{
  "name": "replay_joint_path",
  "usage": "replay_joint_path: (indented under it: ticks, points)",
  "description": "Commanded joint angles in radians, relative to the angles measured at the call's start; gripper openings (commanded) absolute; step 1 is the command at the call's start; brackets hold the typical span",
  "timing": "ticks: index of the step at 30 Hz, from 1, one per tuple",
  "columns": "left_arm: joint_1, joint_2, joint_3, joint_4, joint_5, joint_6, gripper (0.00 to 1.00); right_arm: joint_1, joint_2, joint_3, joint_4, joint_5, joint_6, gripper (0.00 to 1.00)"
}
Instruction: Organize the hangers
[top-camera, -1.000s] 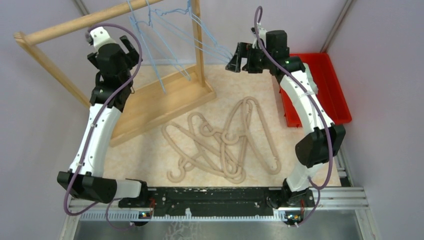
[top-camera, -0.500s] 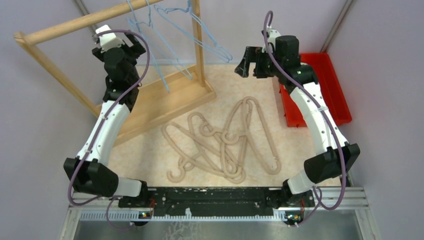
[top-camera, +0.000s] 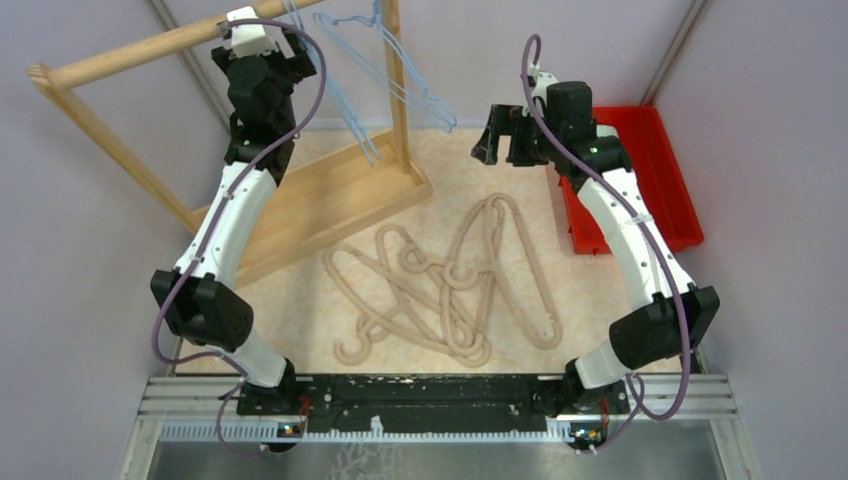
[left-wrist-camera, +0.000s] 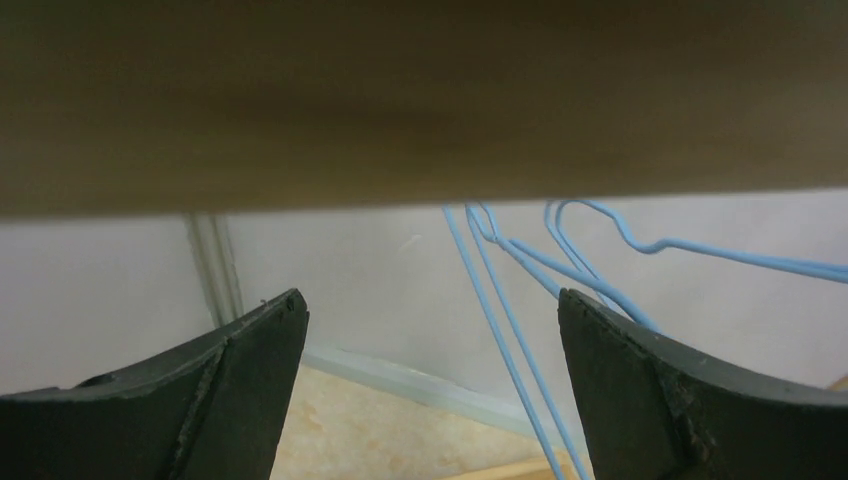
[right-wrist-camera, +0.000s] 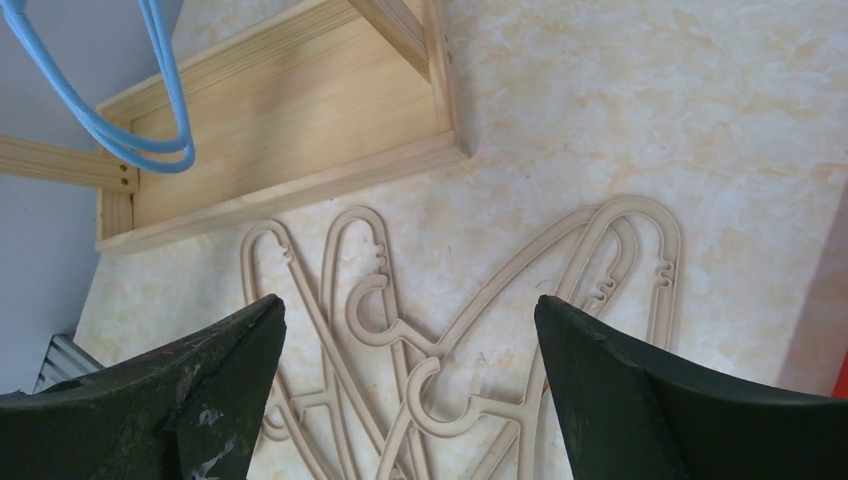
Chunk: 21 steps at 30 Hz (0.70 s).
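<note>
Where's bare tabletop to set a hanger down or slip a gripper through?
Free: the far strip between the rack base and the red bin, below the open right gripper; and the near-left patch between rack base and beige hangers. Crowded: mid-table, where the beige hangers overlap, and the rail, where the blue wire hangers bunch.

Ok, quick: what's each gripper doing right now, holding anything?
Left gripper: open, empty, just below the wooden rail, blue hangers nearby.
Right gripper: open, empty, above the beige hangers.
</note>
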<state>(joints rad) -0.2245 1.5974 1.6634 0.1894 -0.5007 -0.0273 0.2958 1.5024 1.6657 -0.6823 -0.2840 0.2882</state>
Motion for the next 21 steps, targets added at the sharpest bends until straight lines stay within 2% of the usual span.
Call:
replay_joint_path:
  ticks: [1,10,21]
  points:
    - [-0.019,0.067,0.100,-0.073,0.102,0.030,1.00,-0.009,-0.070,0.013,0.031,0.011,-0.007,0.95]
    - [-0.064,0.184,0.191,-0.128,0.159,0.009,1.00,-0.021,-0.109,0.006,0.006,0.032,-0.007,0.95]
    - [-0.131,0.431,0.525,-0.255,0.224,0.002,1.00,-0.029,-0.155,-0.031,-0.011,0.052,-0.001,0.95]
